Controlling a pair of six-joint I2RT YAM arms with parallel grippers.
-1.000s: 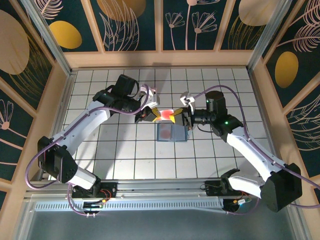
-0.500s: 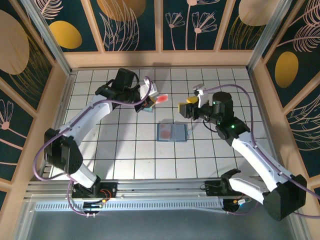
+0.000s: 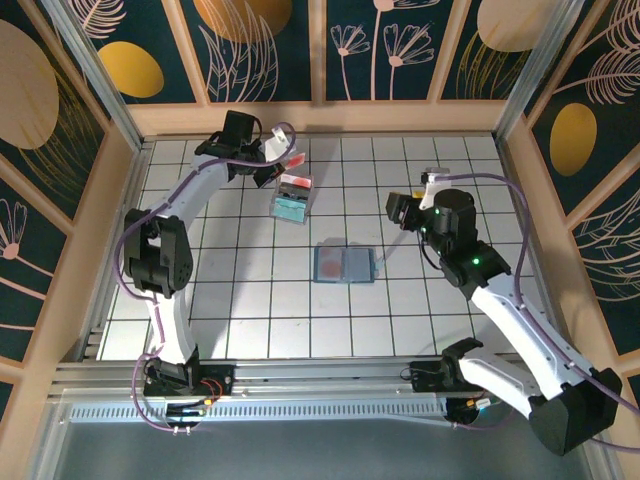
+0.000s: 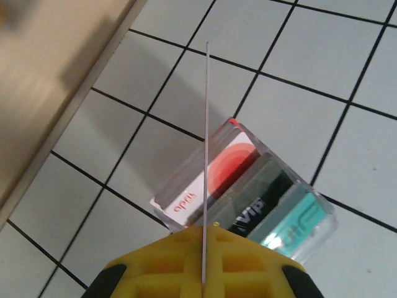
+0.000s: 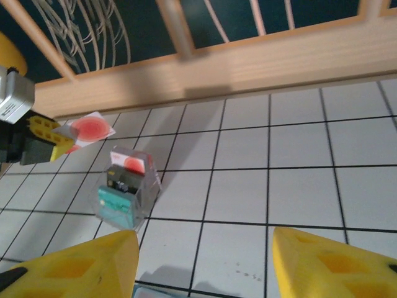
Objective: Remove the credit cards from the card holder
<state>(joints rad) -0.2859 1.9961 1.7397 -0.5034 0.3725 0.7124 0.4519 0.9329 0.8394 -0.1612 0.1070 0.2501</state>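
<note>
The white tiled table (image 3: 250,330) is the biggest thing here. A low wooden wall (image 3: 320,118) runs around it.

The card holder (image 3: 345,264) lies open and flat in the middle of the table, between the two arms. No claw touches it. I cannot tell if more cards sit inside it.

A small clear box (image 3: 292,198) sits near the far wall, with cards standing up in it. The left claw (image 3: 287,168) hangs just above the box. It is squeezed tight on one red credit card (image 5: 92,130). From the left wrist the card looks like a thin line, because we see its edge over the box.

The right claw (image 3: 400,212) is about half open and holds nothing. It is up in the air, to the right of the card holder.

I think the card is light, thin and stiff. It is smooth, so it could slip or twist in a weak pinch. A good hold is at one end, with the flat sides between the fingers, as the left claw has it. The card holder looks soft and light. It may slide or lift when a card is pulled, so one half may need pressing down.

The wall is close to the left claw and the box, so room is tight there. The middle of the table has many open tiles.
</note>
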